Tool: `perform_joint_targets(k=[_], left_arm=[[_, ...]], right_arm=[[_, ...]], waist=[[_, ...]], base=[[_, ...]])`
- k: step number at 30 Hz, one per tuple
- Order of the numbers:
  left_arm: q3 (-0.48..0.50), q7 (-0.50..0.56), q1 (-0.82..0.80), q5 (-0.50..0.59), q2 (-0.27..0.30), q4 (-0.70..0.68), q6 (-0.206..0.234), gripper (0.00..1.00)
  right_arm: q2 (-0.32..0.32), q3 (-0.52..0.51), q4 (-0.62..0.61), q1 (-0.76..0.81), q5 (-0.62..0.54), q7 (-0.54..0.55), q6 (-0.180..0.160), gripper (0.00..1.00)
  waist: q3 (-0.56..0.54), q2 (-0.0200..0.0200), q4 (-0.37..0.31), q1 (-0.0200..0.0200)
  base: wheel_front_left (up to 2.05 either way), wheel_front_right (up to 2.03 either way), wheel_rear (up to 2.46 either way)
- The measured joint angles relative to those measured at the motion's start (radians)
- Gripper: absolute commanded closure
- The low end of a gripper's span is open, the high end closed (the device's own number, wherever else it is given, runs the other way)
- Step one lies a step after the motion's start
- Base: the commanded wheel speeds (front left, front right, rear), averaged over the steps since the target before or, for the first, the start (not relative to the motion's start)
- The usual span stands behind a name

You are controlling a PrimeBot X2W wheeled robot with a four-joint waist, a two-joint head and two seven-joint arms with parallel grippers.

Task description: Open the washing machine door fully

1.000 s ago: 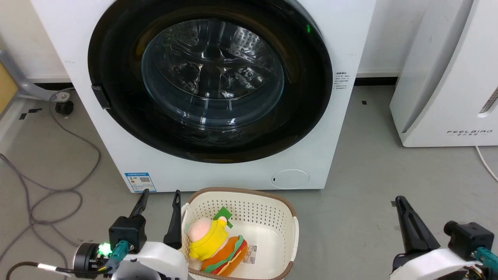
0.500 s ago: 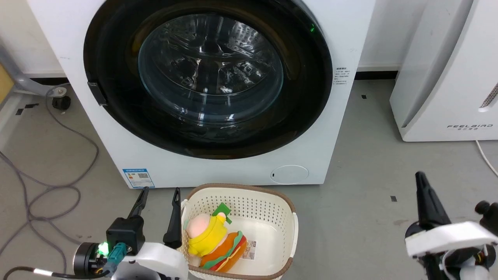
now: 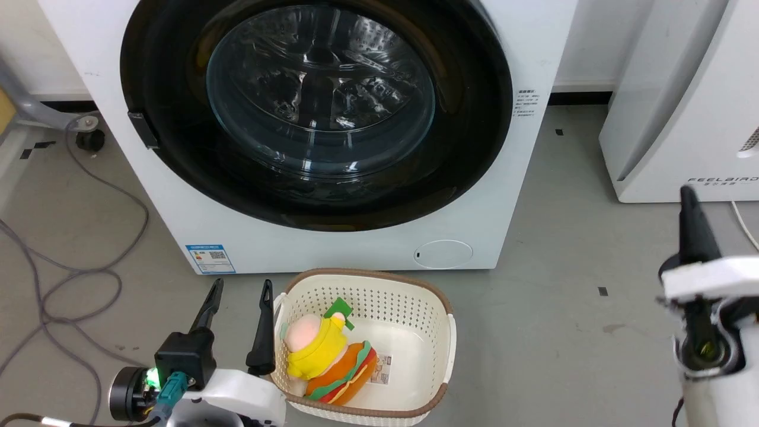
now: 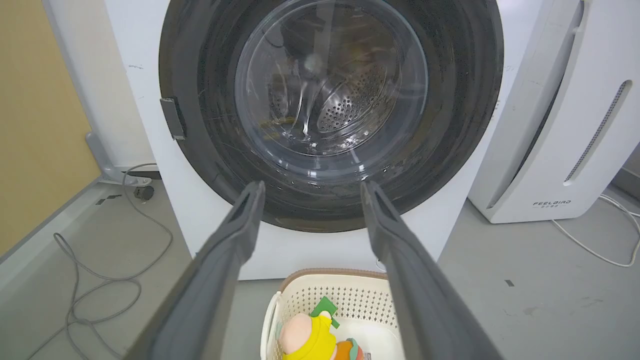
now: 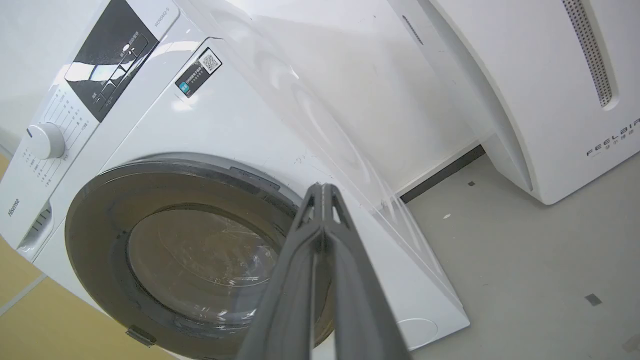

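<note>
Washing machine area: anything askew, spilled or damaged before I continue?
Nothing stands out. The washing machine door looks shut and intact; the basket stands upright before it, plush toys inside; a cable lies loose on the floor left.

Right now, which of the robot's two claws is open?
The left gripper, beside the white basket: its two fingers stand well apart. The right gripper has its fingers pressed together into one spike.

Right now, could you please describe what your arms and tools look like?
The left tool and right tool each have two long, tapering dark fingers on a white shell. The left carries a black block, green light and teal plug.
</note>
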Motion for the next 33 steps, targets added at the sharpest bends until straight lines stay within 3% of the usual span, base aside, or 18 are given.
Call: perform_joint_targets(k=[16,33], left_arm=[[-0.007,-0.032,-0.023,-0.014,0.000,-0.013,-0.009,0.00],[-0.018,-0.067,-0.071,-0.029,0.000,-0.032,-0.027,0.00]], right_arm=[[-0.088,0.034,0.312,-0.379,0.090,0.060,0.000,1.00],[-0.099,0.109,0.579,-0.771,0.196,0.311,0.000,1.00]], waist=[[0.051,0.0000,0.023,0.0001],[0.155,0.0000,0.050,0.0001]], base=[[0.00,0.00,0.00],[0.00,0.00,0.00]])
